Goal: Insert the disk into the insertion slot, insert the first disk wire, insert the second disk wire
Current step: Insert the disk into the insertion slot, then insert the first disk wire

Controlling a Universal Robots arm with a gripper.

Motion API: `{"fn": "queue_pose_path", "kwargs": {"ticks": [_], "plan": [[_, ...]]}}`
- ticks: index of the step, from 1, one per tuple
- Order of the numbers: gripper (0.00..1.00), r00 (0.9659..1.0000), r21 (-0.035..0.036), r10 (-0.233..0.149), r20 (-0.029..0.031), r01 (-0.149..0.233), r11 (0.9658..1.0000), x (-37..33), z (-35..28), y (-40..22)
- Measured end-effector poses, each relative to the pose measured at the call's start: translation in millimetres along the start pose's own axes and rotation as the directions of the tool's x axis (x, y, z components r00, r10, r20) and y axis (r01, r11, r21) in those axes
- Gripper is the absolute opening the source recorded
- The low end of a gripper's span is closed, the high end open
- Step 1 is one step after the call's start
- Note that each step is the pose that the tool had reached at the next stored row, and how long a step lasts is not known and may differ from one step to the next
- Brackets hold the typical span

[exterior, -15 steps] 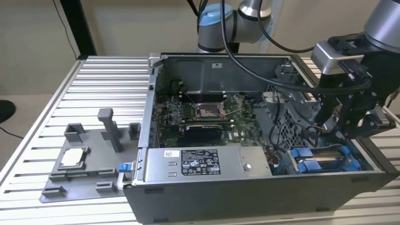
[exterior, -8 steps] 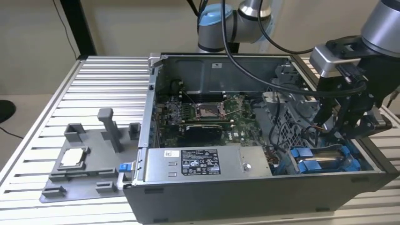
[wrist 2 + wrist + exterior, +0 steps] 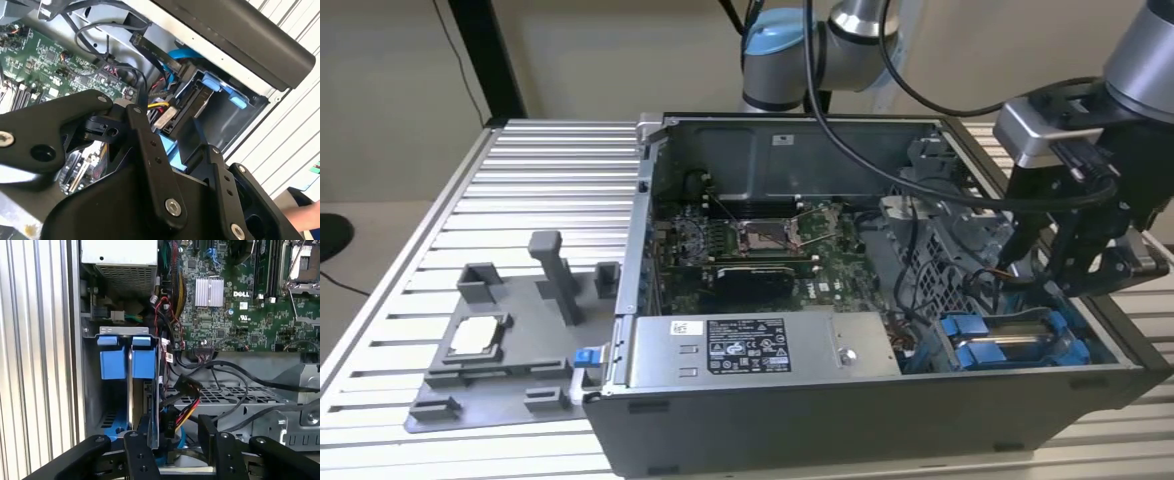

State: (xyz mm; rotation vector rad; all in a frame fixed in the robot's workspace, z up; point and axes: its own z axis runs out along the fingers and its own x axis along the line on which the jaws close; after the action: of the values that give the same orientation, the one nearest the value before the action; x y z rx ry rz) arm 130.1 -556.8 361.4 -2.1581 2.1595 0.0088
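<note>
The disk [image 3: 1003,346] stands on edge in the insertion slot [image 3: 1101,345] at the case's front corner on the exterior view's right, its blue caddy tabs [image 3: 122,360] up. My gripper [image 3: 1058,288] reaches down into the case just behind it. In both wrist views the black fingers [image 3: 137,452] stand apart. Between them sits a black connector [image 3: 171,421] on yellow, red and black wires [image 3: 159,106], close to the disk's end. Whether it is plugged in I cannot tell. A blue cable [image 3: 181,56] curves by the bay. My gripper [image 3: 175,429] is open.
The grey power-supply box [image 3: 761,345] lies along the case's front wall. The motherboard [image 3: 754,240] and its socket fill the middle. Loose black cables [image 3: 235,377] cross a perforated cage. A grey fixture [image 3: 507,340] sits on the slatted table. A hand [image 3: 306,216] shows outside the case.
</note>
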Motion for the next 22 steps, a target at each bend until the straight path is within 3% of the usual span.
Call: {"fn": "queue_pose_path", "kwargs": {"ticks": [2, 5, 6, 14, 16, 18, 22], "plan": [[1.0, 1.0, 0.0066, 0.0, 0.0004, 0.0, 1.0, 0.2, 1.6, 0.1], [1.0, 1.0, 0.0248, -0.002, 0.0015, 0.002, 0.9997, 0.3, 3.5, 0.2], [1.0, 1.0, 0.0272, -0.002, 0.0017, 0.002, 0.9996, 0.3, 3.7, 0.6], [1.0, 1.0, 0.0309, -0.001, 0.0048, 0.001, 0.9995, 5.1, 3.2, 4.7], [1.0, 1.0, 0.0351, -0.002, 0.0049, 0.002, 0.9994, 5.3, 3.0, 8.3], [1.0, 1.0, 0.0409, -0.002, 0.0048, 0.001, 0.9992, 5.4, 2.8, 11.5], [1.0, 1.0, 0.0405, -0.002, 0.0016, 0.002, 0.9992, 5.4, 2.7, 11.5]]}}
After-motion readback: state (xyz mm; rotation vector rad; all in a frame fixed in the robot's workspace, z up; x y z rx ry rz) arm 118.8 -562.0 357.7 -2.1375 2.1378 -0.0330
